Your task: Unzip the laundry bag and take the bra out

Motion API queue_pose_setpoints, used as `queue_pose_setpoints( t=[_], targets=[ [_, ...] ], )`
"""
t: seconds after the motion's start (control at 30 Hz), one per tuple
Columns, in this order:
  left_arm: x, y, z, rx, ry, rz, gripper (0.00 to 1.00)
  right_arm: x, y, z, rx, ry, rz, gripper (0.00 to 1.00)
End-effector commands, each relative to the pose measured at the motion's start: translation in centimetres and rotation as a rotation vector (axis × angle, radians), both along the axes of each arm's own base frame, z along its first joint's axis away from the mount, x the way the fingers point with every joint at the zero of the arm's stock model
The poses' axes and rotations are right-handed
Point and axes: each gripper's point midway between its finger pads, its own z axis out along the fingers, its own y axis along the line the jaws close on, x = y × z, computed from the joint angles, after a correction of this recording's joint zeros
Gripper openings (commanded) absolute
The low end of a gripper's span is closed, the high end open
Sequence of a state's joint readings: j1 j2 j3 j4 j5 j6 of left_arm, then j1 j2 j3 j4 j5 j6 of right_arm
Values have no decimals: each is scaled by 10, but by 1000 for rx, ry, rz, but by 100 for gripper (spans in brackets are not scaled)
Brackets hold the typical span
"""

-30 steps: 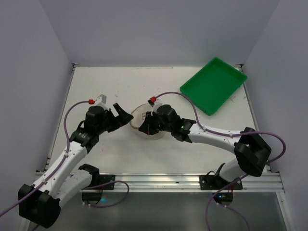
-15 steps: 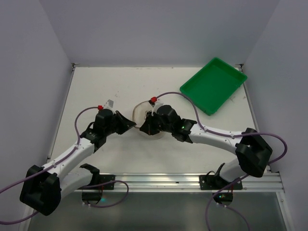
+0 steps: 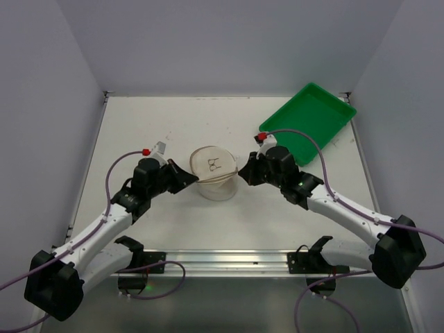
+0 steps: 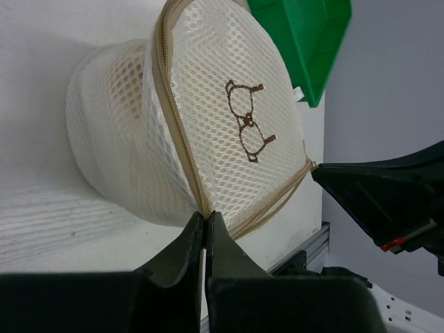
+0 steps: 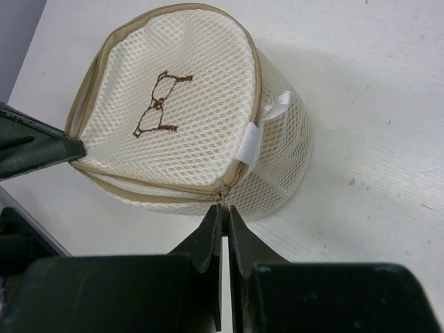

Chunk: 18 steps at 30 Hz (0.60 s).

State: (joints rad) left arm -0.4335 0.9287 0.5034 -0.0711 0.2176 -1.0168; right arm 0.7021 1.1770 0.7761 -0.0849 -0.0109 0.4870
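step: unzip | our left gripper [image 4: 207, 219] is pinched tight on the laundry bag [image 3: 213, 170] rim, to keep it from sliding | our right gripper [image 5: 223, 209] is pinched tight on the zip tab [image 5: 222, 197], to pull it round

laundry bag [image 4: 208, 104] interior: hidden | green tray [image 4: 305, 35]: cropped at top

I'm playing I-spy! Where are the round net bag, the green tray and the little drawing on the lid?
laundry bag [image 5: 277, 156], right wrist view, its mesh side wall.
green tray [image 3: 309, 123], top view, its bare floor.
bra drawing [image 4: 248, 121], left wrist view, middle of the drawing.
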Motion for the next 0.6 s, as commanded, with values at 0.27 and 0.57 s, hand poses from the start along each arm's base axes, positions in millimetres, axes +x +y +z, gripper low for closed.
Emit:
queue_pose_setpoints(
  t=[0.27, 0.57],
  targets=[
    [2, 5, 28, 147, -179, -132, 0, -9, -3, 17, -51, -49, 85, 35],
    [0, -19, 50, 131, -220, -221, 0, -36, 47, 75, -119, -325, 275, 59]
  ],
)
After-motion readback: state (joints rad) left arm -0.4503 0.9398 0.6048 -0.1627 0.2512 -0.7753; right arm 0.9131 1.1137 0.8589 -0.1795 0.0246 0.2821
